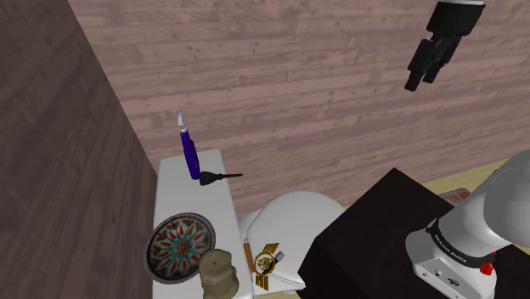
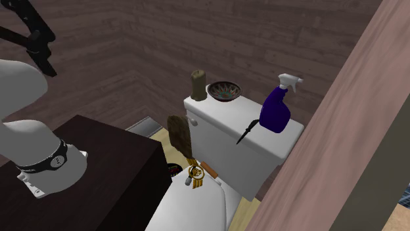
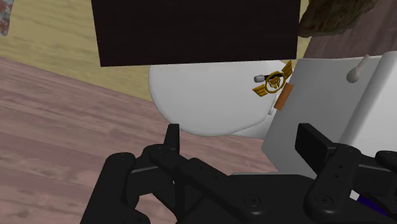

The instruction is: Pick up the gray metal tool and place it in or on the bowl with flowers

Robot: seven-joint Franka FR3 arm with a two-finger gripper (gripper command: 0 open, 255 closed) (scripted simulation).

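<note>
Wood-plank walls point(image 1: 297, 85) ran behind a white toilet, and the work surface was its tank lid point(image 1: 212, 212). The arm's dark box stand point(image 1: 374, 229) sat beside the toilet, at the shoulder view's lower right. The gripper point(image 1: 418, 81) hung high in the air at the shoulder view's upper right, well apart from everything on the lid. In the wrist view its two black fingers point(image 3: 172, 143) stood apart with nothing between them. The slim dark grey tool point(image 1: 217, 177) lay flat on the tank lid, just beside the base of a blue spray bottle point(image 1: 190, 153). It had a flared end towards the bottle, and its thin end poked past the lid's edge on the side facing the seat. The flower-patterned bowl point(image 1: 180, 248) sat at the other end of the lid, upright, with nothing inside it. A tan stubby candle point(image 1: 217, 273) stood just beside the bowl, and both were well apart from the tool. On the closed seat lid point(image 1: 297, 217) lay a gold winged emblem and, next to it, an orange-handled item point(image 1: 247, 253); I couldn't tell what that one was. The wrist camera looked down past the fingers at the seat lid, the emblem and the tank's front face.
</note>
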